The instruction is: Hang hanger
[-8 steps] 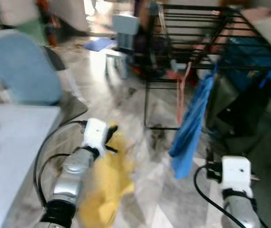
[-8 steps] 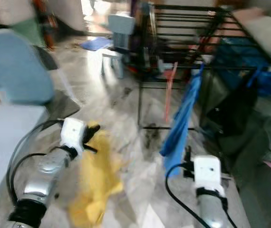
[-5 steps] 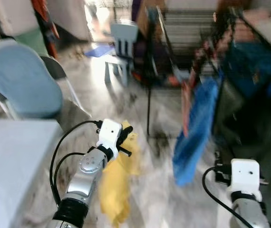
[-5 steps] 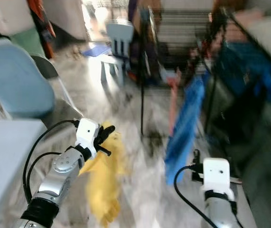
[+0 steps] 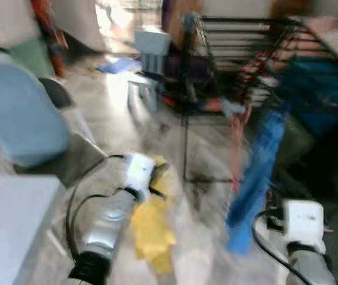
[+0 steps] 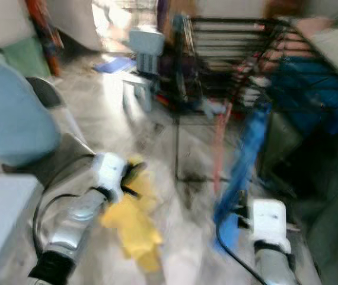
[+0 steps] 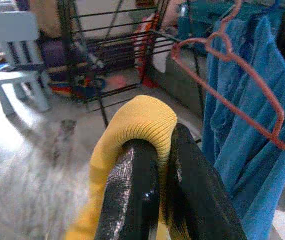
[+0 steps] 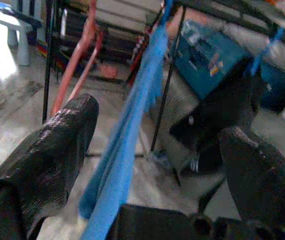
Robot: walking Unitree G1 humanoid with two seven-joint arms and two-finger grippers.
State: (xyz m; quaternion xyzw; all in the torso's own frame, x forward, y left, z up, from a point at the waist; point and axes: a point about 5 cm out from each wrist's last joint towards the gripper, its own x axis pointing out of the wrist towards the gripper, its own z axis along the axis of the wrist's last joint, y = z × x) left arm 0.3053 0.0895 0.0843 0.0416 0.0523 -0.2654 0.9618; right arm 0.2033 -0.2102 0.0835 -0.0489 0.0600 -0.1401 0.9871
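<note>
Left gripper (image 7: 152,165): fingers pinched together on a fold of yellow cloth (image 5: 151,231); the cloth droops limp below the wrist, over the floor (image 5: 115,107), short of the rack (image 5: 240,65)
Right gripper (image 8: 157,130): fingers spread wide, nothing between them; pointed toward the blue garment (image 8: 132,125)
Hanger (image 7: 247,85): a thin red one on the rack, just beside the blue garment; whether the yellow cloth has its own hanger, cannot tell
Handling: the cloth looks soft, light, floppy, likely to slip or swing; a hanger is probably stiff and light, best held near the hook
Views: the head views are blurred, giving only layout; the left wrist view shows the ribbed cloth edge and the hanger's outline
</note>
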